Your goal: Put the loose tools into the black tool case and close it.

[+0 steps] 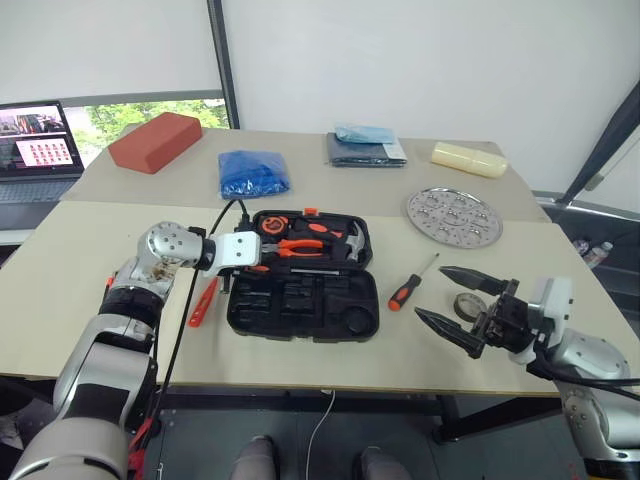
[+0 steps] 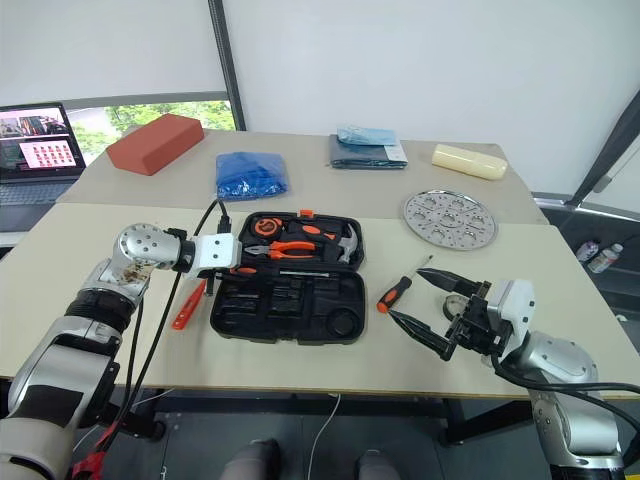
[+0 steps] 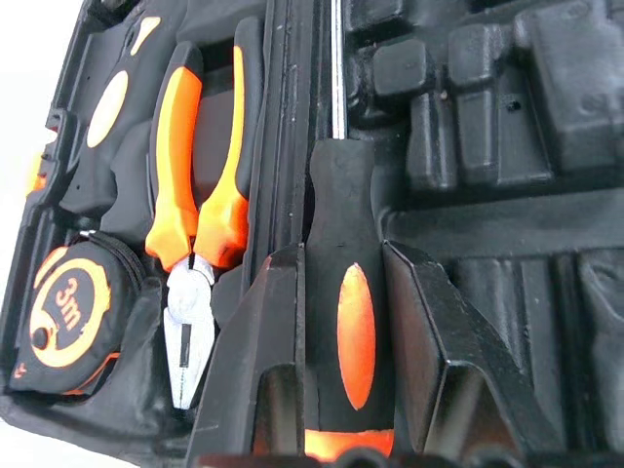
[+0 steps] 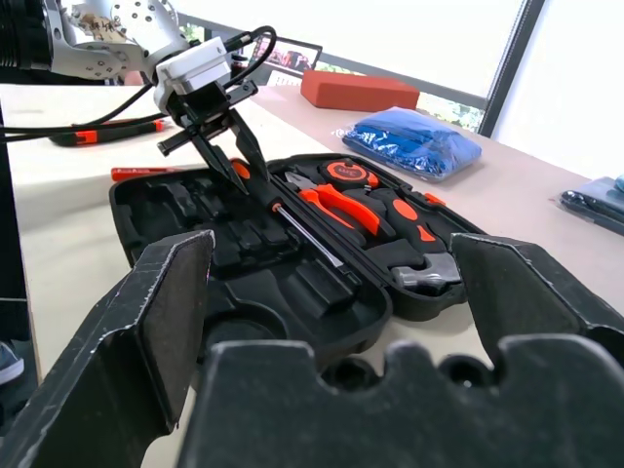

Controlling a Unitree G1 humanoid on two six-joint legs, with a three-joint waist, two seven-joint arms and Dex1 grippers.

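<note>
Two end effectors in play here. Nearest the front edge of the bench (image 1: 60, 300), the right end effector (image 1: 455, 303) hovers with its fingers spread wide and nothing in them, just in front of the small grey tape ring (image 1: 465, 305). Beside that lies a loose orange-and-black screwdriver (image 1: 411, 284), its long axis diagonal, handle toward the front, tip pointing back and right toward the round perforated tray (image 1: 454, 216).

The black tool case (image 1: 300, 300) sits open and flat mid-bench, long axis running left-right, lid half at the back holding the pliers (image 1: 300, 247), hammer (image 1: 350, 243) and tape measure (image 3: 68, 307). The left end effector (image 4: 222, 146) is over the case's left end, pinching a second screwdriver (image 3: 346, 292) by its handle, shaft lying along the hinge line toward the right. A slim orange tool (image 1: 203, 301) lies just left of the case.

Plenty of bare bench left and front of the case. The far bench holds a red block (image 1: 155, 141), blue bundle (image 1: 253, 173), folded cloth (image 1: 366, 147) and pale roll (image 1: 469, 158).
</note>
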